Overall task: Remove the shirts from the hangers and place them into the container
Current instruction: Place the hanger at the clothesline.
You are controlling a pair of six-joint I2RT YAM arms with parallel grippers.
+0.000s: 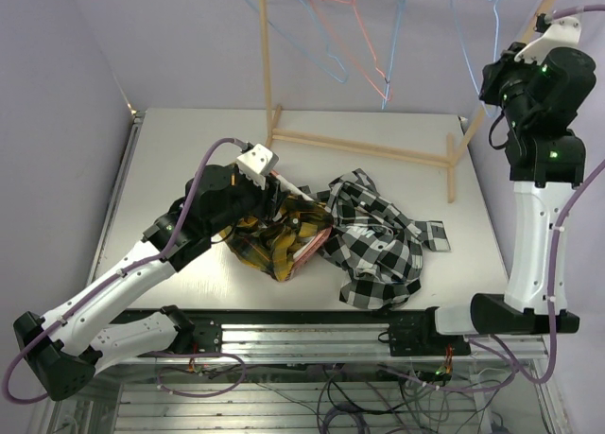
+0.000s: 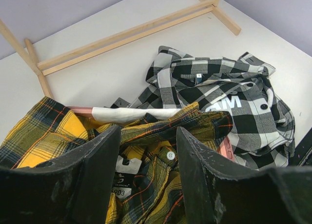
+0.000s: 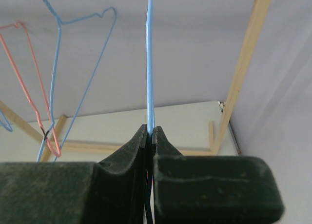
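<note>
The yellow-and-black plaid shirt (image 1: 269, 240) (image 2: 161, 185) lies bunched in the salmon-pink container (image 1: 313, 249) (image 2: 227, 149), with a strip of white rim (image 2: 122, 114) beside it. My left gripper (image 1: 271, 205) (image 2: 148, 136) hovers open just over the plaid cloth, its collar label between the fingers. The black-and-white checked shirt (image 1: 378, 237) (image 2: 229, 94) lies to the container's right on the table. My right gripper (image 1: 490, 82) (image 3: 150, 132), raised at the rack, is shut on the wire of a light blue hanger (image 1: 471, 32) (image 3: 149, 63). Bare hangers hang there: pink-red (image 1: 348, 27) (image 3: 29, 87) and light blue (image 1: 312, 42) (image 3: 80, 63).
The wooden rack's base bars (image 1: 369, 148) (image 2: 122, 36) lie across the back of the white table (image 1: 189, 160), and its upright poles (image 1: 266, 56) (image 3: 243, 72) rise at left and right. A third light blue hanger (image 1: 392, 51) hangs mid-rack. Purple walls close in on both sides.
</note>
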